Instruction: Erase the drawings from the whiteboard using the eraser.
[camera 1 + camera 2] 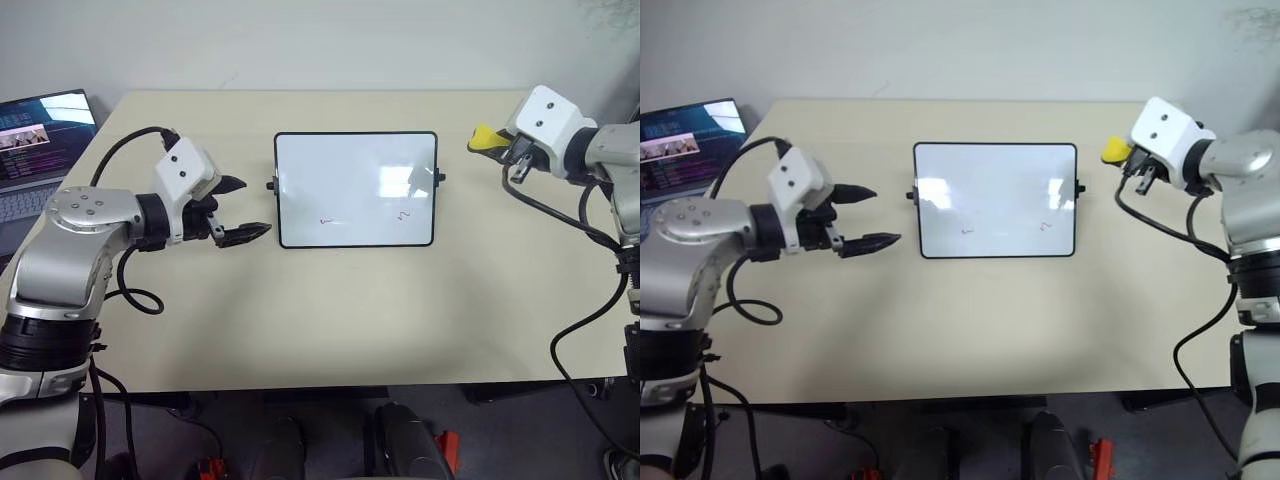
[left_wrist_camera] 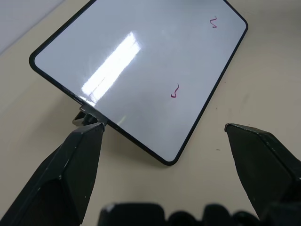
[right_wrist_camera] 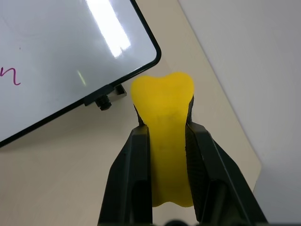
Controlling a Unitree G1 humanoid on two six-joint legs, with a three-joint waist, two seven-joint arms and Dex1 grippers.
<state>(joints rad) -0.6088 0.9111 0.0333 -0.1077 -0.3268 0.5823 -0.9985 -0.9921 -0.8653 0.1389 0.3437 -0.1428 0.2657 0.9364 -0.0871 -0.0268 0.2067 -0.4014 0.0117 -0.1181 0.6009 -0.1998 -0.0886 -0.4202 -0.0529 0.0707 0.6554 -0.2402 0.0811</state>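
Whiteboard (image 1: 356, 188) lies flat mid-worktop (image 1: 330, 320), long side across, black side knobs at both short edges. Two small red drawings (image 1: 332, 220) sit near the board's near edge: one toward its left half, the other (image 1: 402, 214) toward its right half. Glare patch on the board's right part.

Right claw (image 3: 165, 136) is clamped on the eraser (image 3: 163, 136): yellow block squeezed between both fingers, pinched in at the waist, its rounded end sticking out past the fingertips. It's held in the air off the board's right edge, near the far-right corner and the right knob, not touching the board.

Left claw (image 1: 238, 210) has its jaws spread wide, nothing between them. It's just off the board's left edge, tips pointing at the board, near the left knob (image 2: 83, 117), no contact visible.

Laptop (image 1: 38, 150) is open at the worktop's far left, well apart from the board.
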